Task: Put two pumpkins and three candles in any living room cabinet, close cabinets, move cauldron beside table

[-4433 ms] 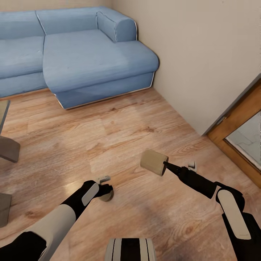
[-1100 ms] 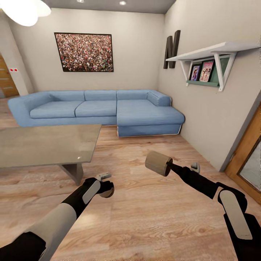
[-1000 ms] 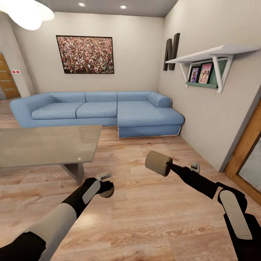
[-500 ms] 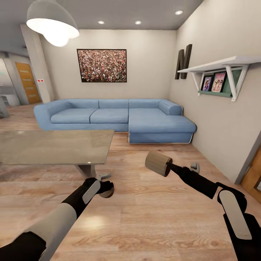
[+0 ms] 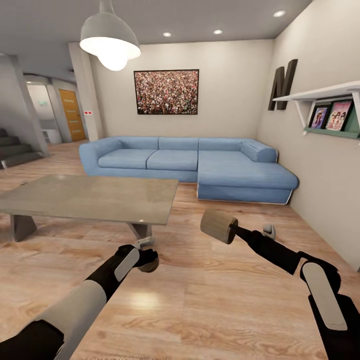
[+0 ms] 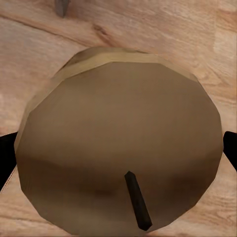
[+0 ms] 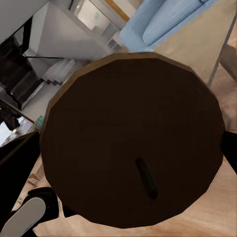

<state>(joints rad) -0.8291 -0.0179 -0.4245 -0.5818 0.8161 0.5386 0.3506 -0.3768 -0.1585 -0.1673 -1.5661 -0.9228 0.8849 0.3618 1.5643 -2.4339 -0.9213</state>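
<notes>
- Tan wax fills the left wrist view: a candle [image 6: 118,148], wick toward the camera, sits between the dark fingers of the left gripper [image 5: 145,260], which is closed around it low over the wood floor [image 5: 200,310]. In the head view just the candle's edge peeks past the wrist.
- Beyond that hand stands a grey table [image 5: 90,197], and further off a blue sofa [image 5: 200,165].
- Right gripper [image 5: 227,231] is clamped on a second candle [image 5: 218,226], held out ahead at mid-height. The right wrist view gives its shadowed wick end and stairs beyond.
- Both candles look stiff, light and smooth; I judge a grip across the round side, as now, safest, since a slick cylinder could slide out endwise.
- No cabinet shows from here, so I judge the robot is travelling toward one.
</notes>
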